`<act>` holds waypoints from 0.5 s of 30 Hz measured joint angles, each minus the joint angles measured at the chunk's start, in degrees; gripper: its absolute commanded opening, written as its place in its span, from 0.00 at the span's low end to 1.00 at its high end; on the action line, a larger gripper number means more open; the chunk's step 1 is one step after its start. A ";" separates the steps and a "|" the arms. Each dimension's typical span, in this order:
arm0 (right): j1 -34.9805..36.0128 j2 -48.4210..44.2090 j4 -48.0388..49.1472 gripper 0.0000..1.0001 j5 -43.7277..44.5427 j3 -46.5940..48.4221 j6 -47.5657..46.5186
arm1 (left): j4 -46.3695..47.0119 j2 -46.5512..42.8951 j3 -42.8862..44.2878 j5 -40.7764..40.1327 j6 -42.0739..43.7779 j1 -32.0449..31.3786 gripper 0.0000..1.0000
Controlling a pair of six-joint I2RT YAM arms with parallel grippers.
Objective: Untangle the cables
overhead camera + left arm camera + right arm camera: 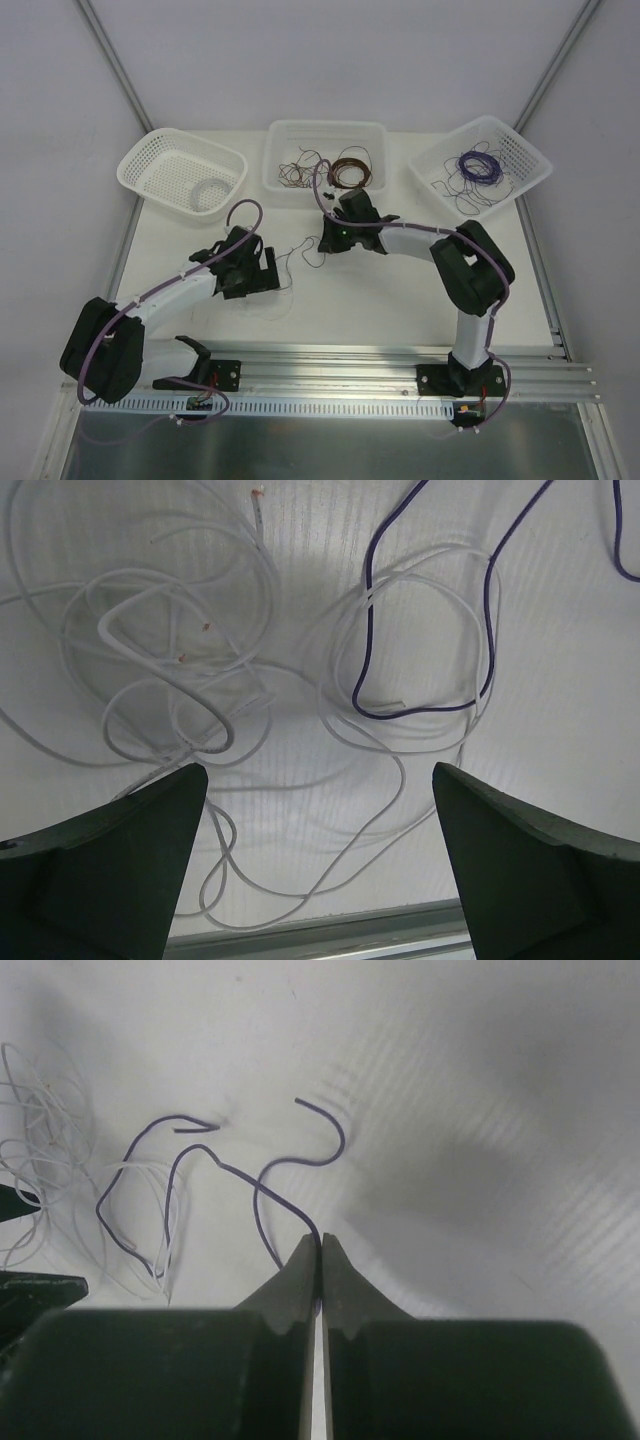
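step: we separate purple from white | right pincer (320, 1245) clamped on purple strand (262, 1192) | left pincer (318, 778) wide open over white strands (170, 680) | cables (292, 266) on counter (400, 300) between arms | next, we reckon: left pins white, right draws away slowly

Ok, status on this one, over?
Right hand shut on purple cable. Left hand open above white cables. Colours overlap, not separated.

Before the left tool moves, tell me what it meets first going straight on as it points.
Probably the loose white cable loops lying ahead of the open left tool; the purple strand sits farther on.
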 measured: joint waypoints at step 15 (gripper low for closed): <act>-8.61 -36.04 -24.68 0.01 10.88 1.86 -10.95 | 1.38 3.58 0.00 0.48 0.02 0.00 0.96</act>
